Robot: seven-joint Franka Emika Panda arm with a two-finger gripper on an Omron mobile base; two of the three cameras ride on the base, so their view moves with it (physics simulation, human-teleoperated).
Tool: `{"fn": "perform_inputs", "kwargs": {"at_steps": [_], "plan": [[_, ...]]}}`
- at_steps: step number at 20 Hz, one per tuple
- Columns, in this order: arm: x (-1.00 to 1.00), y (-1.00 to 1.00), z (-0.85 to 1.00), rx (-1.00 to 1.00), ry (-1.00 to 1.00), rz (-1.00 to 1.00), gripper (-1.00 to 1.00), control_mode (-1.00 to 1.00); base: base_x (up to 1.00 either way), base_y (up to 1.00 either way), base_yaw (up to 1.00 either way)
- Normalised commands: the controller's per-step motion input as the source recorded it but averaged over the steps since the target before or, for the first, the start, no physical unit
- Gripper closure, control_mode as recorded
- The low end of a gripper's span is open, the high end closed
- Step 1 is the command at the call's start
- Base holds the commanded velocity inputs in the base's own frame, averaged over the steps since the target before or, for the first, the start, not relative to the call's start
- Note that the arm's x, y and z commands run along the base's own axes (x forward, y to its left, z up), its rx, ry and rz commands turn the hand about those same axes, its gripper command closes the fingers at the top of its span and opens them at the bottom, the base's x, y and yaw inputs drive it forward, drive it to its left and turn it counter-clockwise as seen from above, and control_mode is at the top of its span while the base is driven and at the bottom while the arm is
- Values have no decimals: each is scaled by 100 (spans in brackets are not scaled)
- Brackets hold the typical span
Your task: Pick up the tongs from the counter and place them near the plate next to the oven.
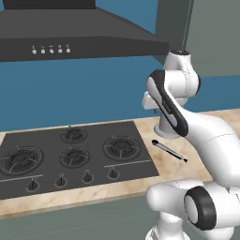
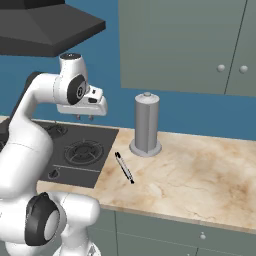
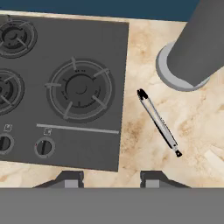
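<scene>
The tongs [image 3: 158,122] lie flat on the marbled beige counter [image 2: 200,175], in the strip between the black stovetop [image 3: 65,87] and the grey cylindrical canister [image 2: 147,124]. In the hand view they run diagonally from about 11 o'clock, where the black tip sits, down to 5 o'clock, just beside the stovetop's right edge but apart from it. The canister stands upright at roughly 1 o'clock from the tongs, near them, not touching.

The gripper [image 2: 85,118] hangs in the air above the stovetop's right burner [image 3: 79,89], well above the surface. Its two fingertips [image 3: 72,179] stand apart with bare counter in view between them, released and grasping nothing.
</scene>
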Motion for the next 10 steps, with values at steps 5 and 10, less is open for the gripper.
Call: {"fn": "perform_inputs", "kwargs": {"at_steps": [5, 10], "plan": [[-20, -15, -11, 1, -6, 0, -100, -100, 0, 0, 0], [-40, -35, -31, 1, -15, 2, -100, -100, 0, 0, 0]]}}
